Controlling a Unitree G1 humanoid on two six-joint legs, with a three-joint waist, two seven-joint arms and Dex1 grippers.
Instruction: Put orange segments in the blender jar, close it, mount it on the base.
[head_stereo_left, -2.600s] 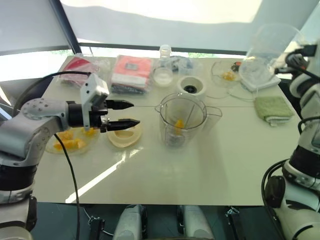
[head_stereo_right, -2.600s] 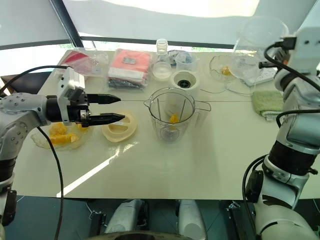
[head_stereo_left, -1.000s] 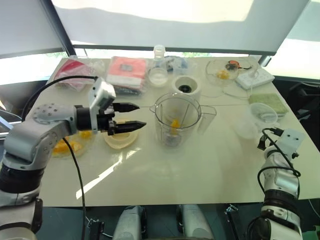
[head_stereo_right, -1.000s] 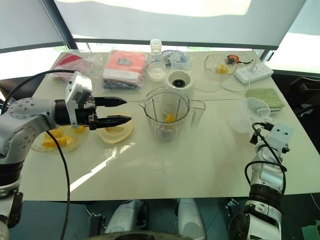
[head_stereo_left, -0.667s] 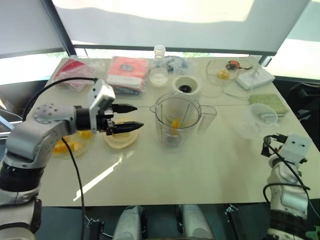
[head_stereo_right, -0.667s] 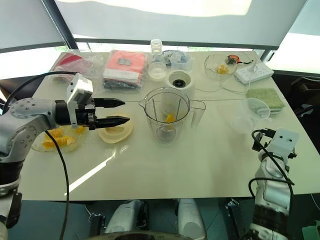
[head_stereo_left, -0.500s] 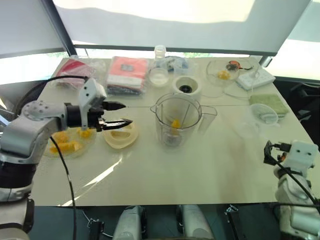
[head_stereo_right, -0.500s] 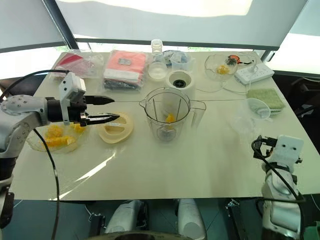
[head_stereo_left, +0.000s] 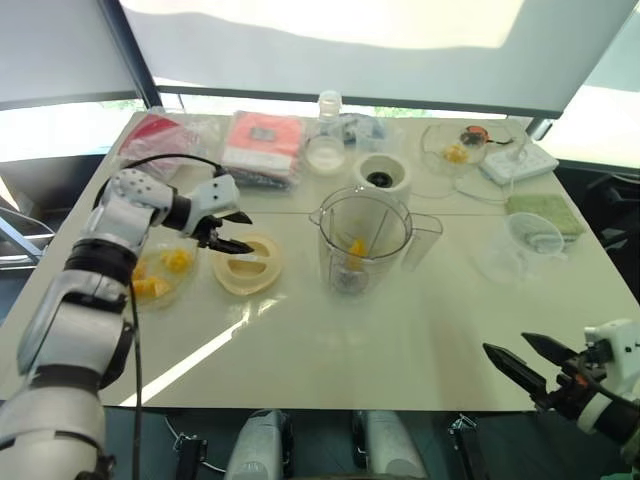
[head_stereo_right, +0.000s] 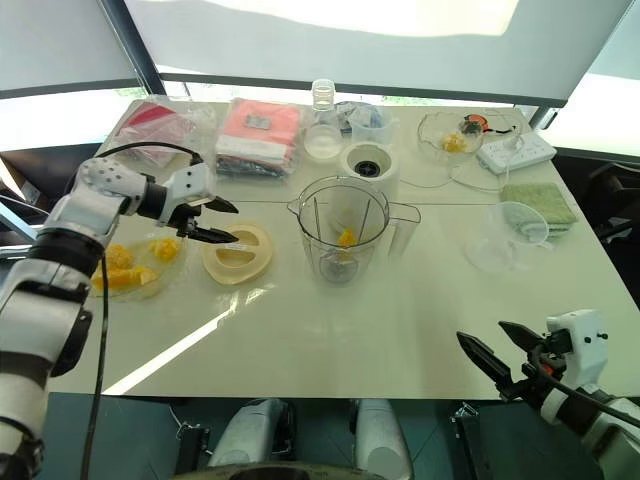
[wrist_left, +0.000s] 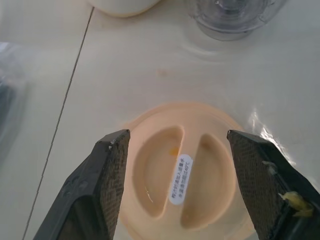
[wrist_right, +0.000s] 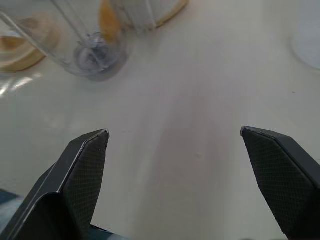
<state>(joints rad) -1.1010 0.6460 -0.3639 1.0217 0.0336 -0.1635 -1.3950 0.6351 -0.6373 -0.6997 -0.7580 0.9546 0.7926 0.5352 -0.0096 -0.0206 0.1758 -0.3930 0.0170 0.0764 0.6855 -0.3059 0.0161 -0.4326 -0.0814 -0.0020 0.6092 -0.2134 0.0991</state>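
The clear blender jar (head_stereo_left: 362, 240) stands open at the middle of the table with orange segments (head_stereo_left: 357, 248) in its bottom. More orange segments (head_stereo_left: 160, 275) lie in a shallow glass bowl at the left. The white base (head_stereo_left: 383, 172) stands just behind the jar. A cream lid (wrist_left: 182, 172) lies flat left of the jar. My left gripper (head_stereo_left: 248, 233) hangs open just above the lid, holding nothing, with bits of pulp on one finger (wrist_left: 292, 200). My right gripper (head_stereo_left: 530, 362) is open and empty at the table's front right edge, pointing towards the jar (wrist_right: 95, 50).
A small clear measuring cup (head_stereo_left: 528, 237) and a green cloth (head_stereo_left: 545, 212) sit at the right. At the back are a glass bowl with fruit (head_stereo_left: 455, 148), a power strip (head_stereo_left: 520, 165), a bottle (head_stereo_left: 327, 140) and plastic packets (head_stereo_left: 262, 145).
My left gripper has drawn away from the jar, tilted down and lowered over the lid. My right arm has pulled back and swung round, so its open fingers now show at the front right edge.
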